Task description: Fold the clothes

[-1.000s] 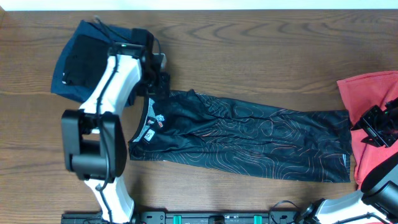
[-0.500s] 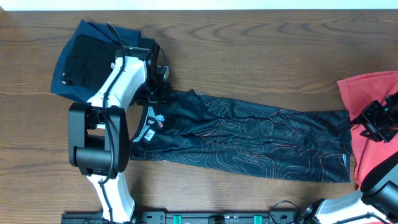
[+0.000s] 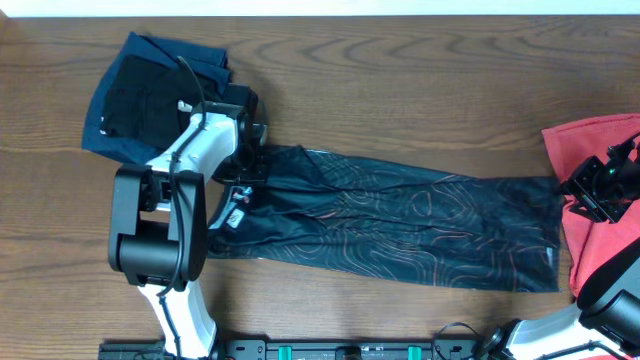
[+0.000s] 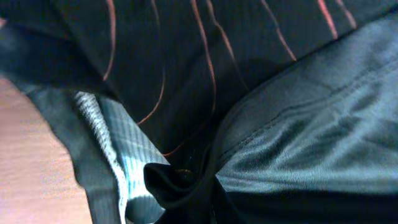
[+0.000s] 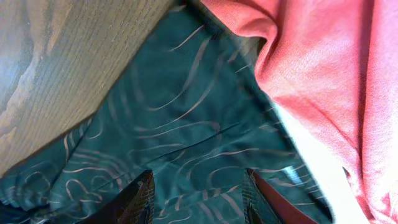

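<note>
Clamping jersey [image 3: 400, 225] collar, left pincer [image 3: 249, 168] tips buried in cloth, right pincer [image 5: 198, 182] apart

- One black jersey [image 3: 400, 220] with thin orange-white contour lines, spread lengthwise on the one table [image 3: 400, 80].
- One pile of folded navy and black garments [image 3: 130, 100], just beyond the jersey's collar end; how many pieces it holds cannot be told.
- One red T-shirt [image 3: 590, 140], at the jersey's opposite end.
- Two robot arms: the left arm [image 3: 190, 150] at the jersey's collar end, the right arm [image 3: 612, 285] at its other end.
</note>
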{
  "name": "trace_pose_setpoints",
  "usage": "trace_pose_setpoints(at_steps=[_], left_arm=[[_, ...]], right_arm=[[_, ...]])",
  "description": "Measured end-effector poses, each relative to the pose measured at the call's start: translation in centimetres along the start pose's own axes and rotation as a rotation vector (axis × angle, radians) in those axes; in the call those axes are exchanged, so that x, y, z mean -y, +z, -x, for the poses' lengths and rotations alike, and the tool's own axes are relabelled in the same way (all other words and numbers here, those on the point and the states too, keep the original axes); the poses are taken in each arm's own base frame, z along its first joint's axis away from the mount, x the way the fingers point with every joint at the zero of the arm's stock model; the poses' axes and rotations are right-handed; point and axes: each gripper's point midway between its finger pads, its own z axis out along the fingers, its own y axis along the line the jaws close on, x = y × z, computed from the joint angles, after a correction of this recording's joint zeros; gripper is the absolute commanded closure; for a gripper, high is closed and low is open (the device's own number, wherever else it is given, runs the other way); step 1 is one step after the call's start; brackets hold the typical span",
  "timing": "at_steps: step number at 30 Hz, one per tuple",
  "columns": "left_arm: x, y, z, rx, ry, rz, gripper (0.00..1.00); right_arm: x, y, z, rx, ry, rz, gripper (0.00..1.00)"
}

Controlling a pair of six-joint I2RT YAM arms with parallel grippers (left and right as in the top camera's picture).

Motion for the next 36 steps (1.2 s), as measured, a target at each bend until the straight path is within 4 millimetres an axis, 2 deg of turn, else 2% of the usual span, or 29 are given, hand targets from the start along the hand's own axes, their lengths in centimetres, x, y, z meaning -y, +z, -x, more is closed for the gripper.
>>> trace_pose_setpoints(at_steps=[5, 9, 12, 17, 18, 22, 26, 32, 36], left_arm=[[-4.1, -0.1, 0.0, 0.004, -0.147, 0.073, 0.94], [-6.5, -0.1, -0.1, 0.006, -0.240, 0.078, 0.94], [-7.0, -0.1, 0.0, 0.008, -0.266, 0.074, 0.94], [-7.0, -0.1, 0.0, 0.009, -0.273, 0.077, 0.90], [-7.0, -0.1, 0.0, 0.009, -0.272, 0.077, 0.87], [-7.2, -0.2, 0.0, 0.013, -0.272, 0.082, 0.51], [-7.1, -0.3, 0.1, 0.019, -0.282, 0.069, 0.36], [-6.6, -0.3, 0.2, 0.018, -0.283, 0.041, 0.35], [-6.4, -0.3, 0.2, 0.015, -0.283, 0.031, 0.35]], right_arm=[[-0.1, 0.5, 1.0, 0.043, -0.036, 0.008, 0.56], [0.3, 2.2, 1.0, 0.058, -0.078, 0.013, 0.53], [0.2, 4.2, 0.2, 0.051, -0.118, 0.020, 0.51], [-1.6, 6.9, -1.7, 0.027, -0.215, 0.066, 0.44], [-1.9, 7.3, -2.1, 0.023, -0.234, 0.072, 0.44], [-2.4, 8.9, -3.8, -0.005, -0.290, 0.066, 0.41], [-1.8, 9.1, -4.7, -0.018, -0.289, 0.014, 0.42], [-0.9, 9.2, -5.9, -0.036, -0.271, -0.013, 0.55], [-0.8, 9.4, -6.5, -0.042, -0.276, -0.010, 0.79]])
